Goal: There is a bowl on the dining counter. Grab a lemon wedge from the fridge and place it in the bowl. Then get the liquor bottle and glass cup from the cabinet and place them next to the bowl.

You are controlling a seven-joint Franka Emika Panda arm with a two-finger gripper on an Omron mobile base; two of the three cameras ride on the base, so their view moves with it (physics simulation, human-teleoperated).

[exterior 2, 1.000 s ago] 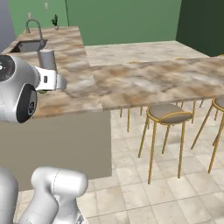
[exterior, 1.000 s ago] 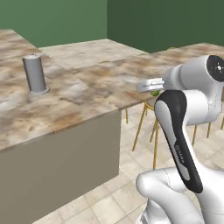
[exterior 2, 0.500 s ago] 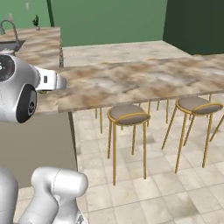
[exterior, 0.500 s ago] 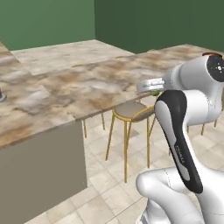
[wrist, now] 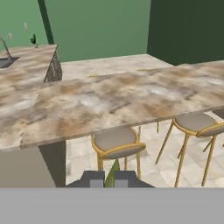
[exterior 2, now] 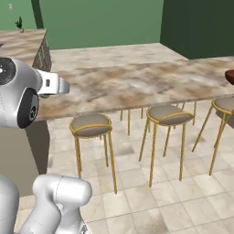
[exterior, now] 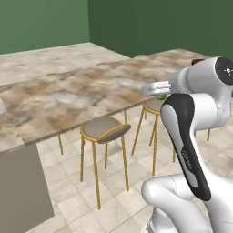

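The dining bench (wrist: 127, 98) of beige-brown marbled stone is seen stretching across the room, with gold-legged stools (exterior 2: 91, 125) tucked along its near edge. A reddish-brown bowl (exterior 2: 230, 76) is set on the bench at the far right of the right base view. The tool (wrist: 109, 178) is clenched on a green lemon wedge (wrist: 112, 171), held above the floor just short of the bench.

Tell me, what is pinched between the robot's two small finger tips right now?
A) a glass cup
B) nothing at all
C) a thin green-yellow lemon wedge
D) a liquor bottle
C: in the hand view the gripper is shut on the lemon wedge, a green-yellow sliver rising between its tips.
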